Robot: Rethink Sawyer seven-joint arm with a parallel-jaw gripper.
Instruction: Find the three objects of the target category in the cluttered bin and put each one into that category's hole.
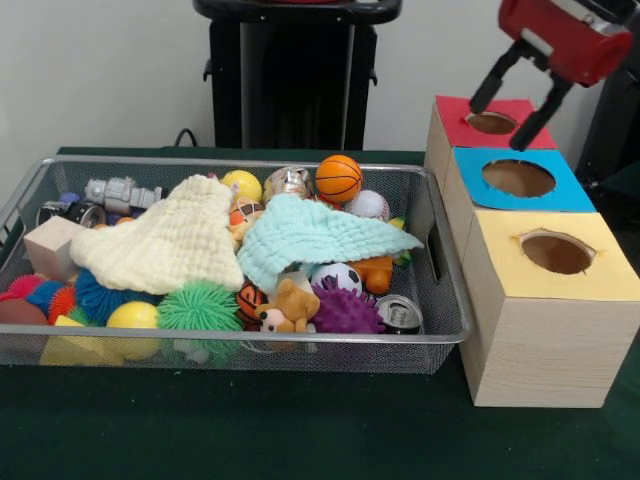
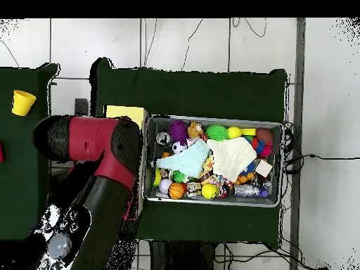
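Observation:
My gripper (image 1: 499,124) hangs open and empty over the blue-topped and yellow-topped boxes, its black fingers (image 1: 489,85) spread. Next to them stands a red-topped box; each box has a hole. The wire bin (image 1: 440,330) to their left is full of toys: an orange basketball (image 1: 339,177), a soccer ball (image 1: 336,275), a baseball (image 1: 368,205), a teddy bear (image 1: 290,308) and spiky balls (image 1: 198,308). In the overhead view my arm (image 2: 105,162) covers most of the boxes beside the bin (image 2: 214,205).
A cream cloth (image 1: 165,245) and a mint cloth (image 1: 315,235) lie over the middle of the pile and hide what is beneath. A wooden block (image 1: 52,247), a grey toy robot (image 1: 120,193) and a can (image 1: 400,315) are also in the bin. A yellow cup (image 2: 22,102) stands apart.

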